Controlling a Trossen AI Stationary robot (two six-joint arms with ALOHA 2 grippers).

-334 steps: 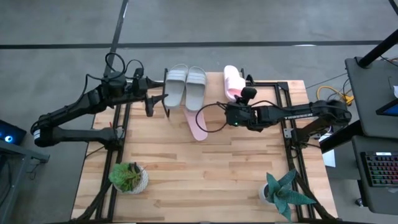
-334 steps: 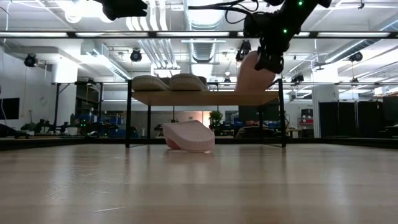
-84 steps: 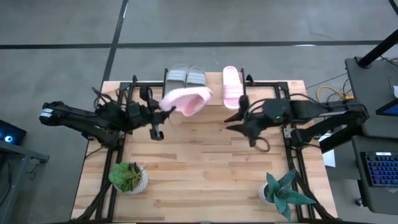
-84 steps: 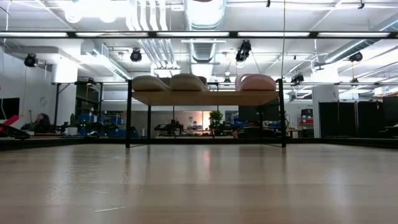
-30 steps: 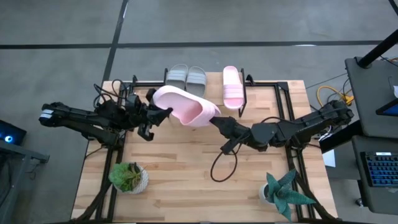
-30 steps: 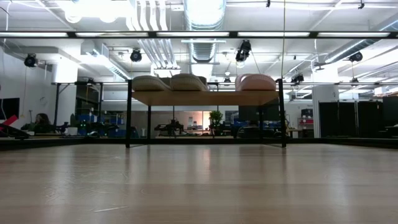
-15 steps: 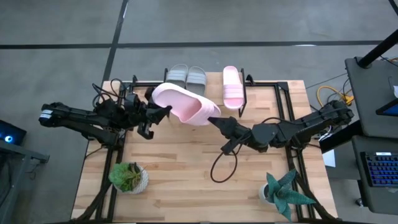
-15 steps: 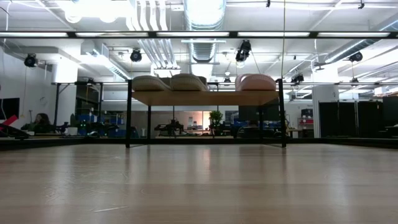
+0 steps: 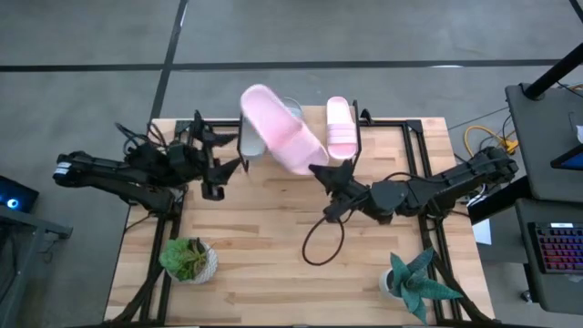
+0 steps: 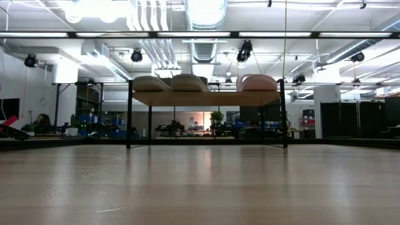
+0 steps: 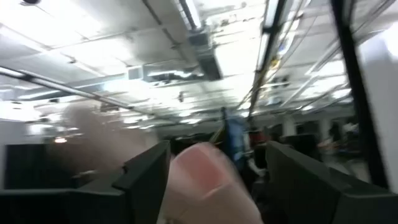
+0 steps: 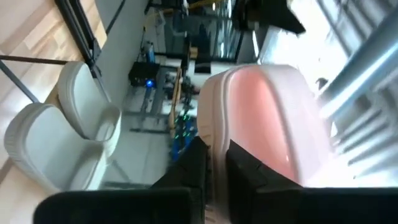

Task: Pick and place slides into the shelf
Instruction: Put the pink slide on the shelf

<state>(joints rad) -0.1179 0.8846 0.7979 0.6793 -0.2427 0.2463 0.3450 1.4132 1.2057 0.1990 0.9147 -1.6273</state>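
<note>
Last pink slide (image 9: 278, 138) is held aloft over the shelf (image 9: 357, 137), clamped at one end by right gripper (image 9: 318, 172). Left gripper (image 9: 221, 169) is spread apart, nearby, empty. Three slides already sit on the plank. The free slot between the grey pair (image 10: 171, 82) and pink slide (image 9: 338, 128) should be targeted; the sole should be levelled before release.

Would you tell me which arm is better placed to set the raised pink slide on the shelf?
Probably the right: its claw grips the pink slide, raised near the shelf. The left claw is off it and open.
</note>
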